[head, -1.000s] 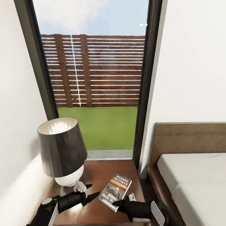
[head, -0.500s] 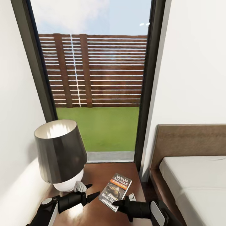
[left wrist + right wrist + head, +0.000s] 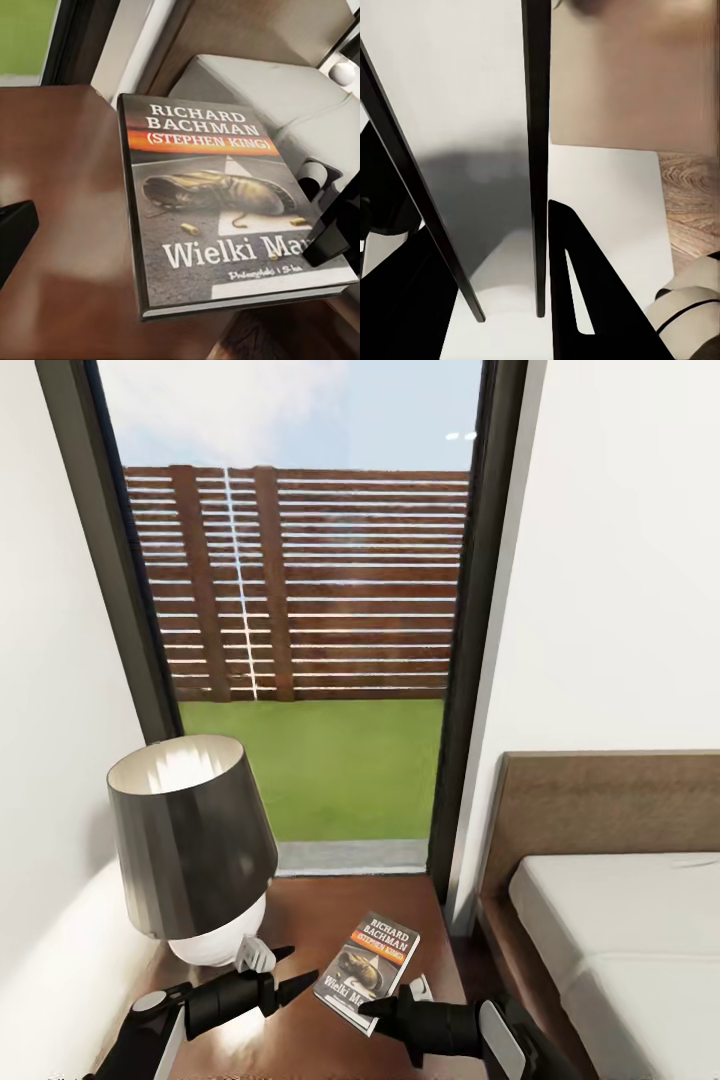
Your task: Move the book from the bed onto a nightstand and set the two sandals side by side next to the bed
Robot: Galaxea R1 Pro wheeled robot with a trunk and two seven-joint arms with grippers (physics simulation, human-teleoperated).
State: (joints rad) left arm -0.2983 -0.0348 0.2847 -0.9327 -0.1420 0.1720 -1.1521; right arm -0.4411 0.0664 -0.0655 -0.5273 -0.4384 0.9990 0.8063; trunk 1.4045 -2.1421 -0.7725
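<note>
One book [image 3: 367, 971] occupies us: it is held face-up above the nightstand [image 3: 310, 920], at about four o'clock from the lamp [image 3: 195, 850]. Our right gripper [image 3: 385, 1008] is clenched on its near edge, keeping the whole book up off the nightstand. Our left gripper [image 3: 290, 972] hangs released just beside the book, at its nine o'clock. We judge carrying the book further over the nightstand and lowering it is next.
</note>
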